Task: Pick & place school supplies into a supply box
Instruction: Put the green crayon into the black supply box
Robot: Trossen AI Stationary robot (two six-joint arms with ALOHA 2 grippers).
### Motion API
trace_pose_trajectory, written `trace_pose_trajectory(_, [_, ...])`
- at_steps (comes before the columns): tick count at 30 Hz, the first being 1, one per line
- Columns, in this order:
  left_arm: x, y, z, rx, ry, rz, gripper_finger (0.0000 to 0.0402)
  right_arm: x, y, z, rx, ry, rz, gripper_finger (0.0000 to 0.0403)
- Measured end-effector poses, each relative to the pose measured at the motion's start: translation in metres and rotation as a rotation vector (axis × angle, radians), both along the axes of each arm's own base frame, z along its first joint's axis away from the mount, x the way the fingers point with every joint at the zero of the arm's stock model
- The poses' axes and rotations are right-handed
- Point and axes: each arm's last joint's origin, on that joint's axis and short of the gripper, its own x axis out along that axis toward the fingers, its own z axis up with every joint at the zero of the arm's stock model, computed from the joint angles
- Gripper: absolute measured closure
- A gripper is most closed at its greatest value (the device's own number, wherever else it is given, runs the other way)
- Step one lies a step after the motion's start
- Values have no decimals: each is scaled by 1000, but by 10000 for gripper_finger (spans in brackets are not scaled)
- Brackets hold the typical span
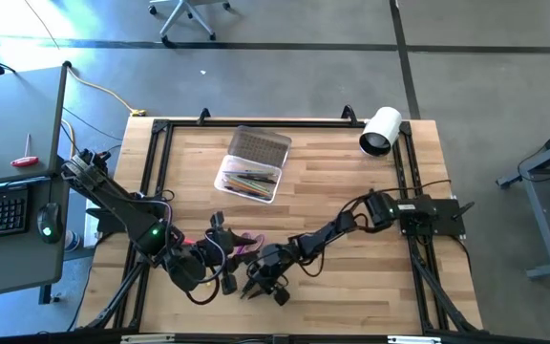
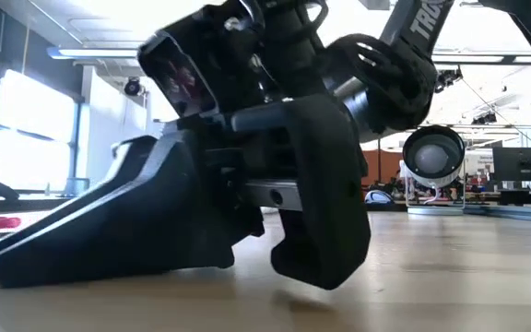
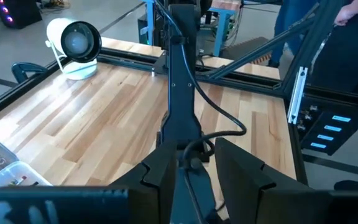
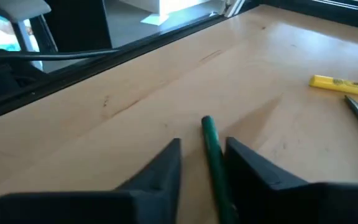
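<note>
Two arms crowd the worktop's (image 1: 351,172) near edge from above; the supply box (image 1: 250,164) sits open farther back, pens inside. From table height, dark housings fill the view. The left end effector (image 3: 191,171) stands parted, holding nothing. The right end effector (image 4: 204,158) straddles a green pencil (image 4: 214,155), fingers not touching it; a yellow pencil (image 4: 344,85) lies apart.

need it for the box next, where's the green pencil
In the right wrist view the green pencil lies on the table between the right gripper fingers, near the front edge.
</note>
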Motion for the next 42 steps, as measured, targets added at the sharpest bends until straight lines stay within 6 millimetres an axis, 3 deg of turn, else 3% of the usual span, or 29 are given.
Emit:
trace_pose_trajectory(5, [0, 0, 0, 3, -3, 6, 257, -1, -8, -2, 42, 9, -37, 389])
trace_pose_trajectory(9, [0, 0, 0, 3, -3, 7, 257, 2, -6, 11, 84, -18, -52, 377])
trace_pose_trajectory(12, [0, 0, 0, 2, -2, 4, 257, 2, -8, 36, 82, -38, -64, 382])
trace_pose_trajectory(17, [0, 0, 0, 1, -3, 4, 257, -1, -24, 99, -9, -141, -121, 392])
trace_pose_trajectory(21, [0, 0, 1, -9, -5, -3, 257, -7, -51, 125, -221, -152, -258, 384])
trace_pose_trajectory(24, [1, -1, 0, -18, 1, -21, 257, -6, -77, 140, -252, -149, -329, 396])
trace_pose_trajectory(31, [2, -2, 1, -31, -13, -22, 257, -2, -158, 133, -340, -95, -636, 384])
trace_pose_trajectory(36, [2, -2, 1, -29, -12, -22, 257, -6, -222, 122, -221, -18, -851, 397])
trace_pose_trajectory(39, [2, -2, 1, -28, -12, -23, 257, -9, -246, 113, -99, 27, -910, 387])
trace_pose_trajectory(42, [2, -2, 1, -28, -11, -23, 257, -13, -257, 100, -58, 50, -916, 380])
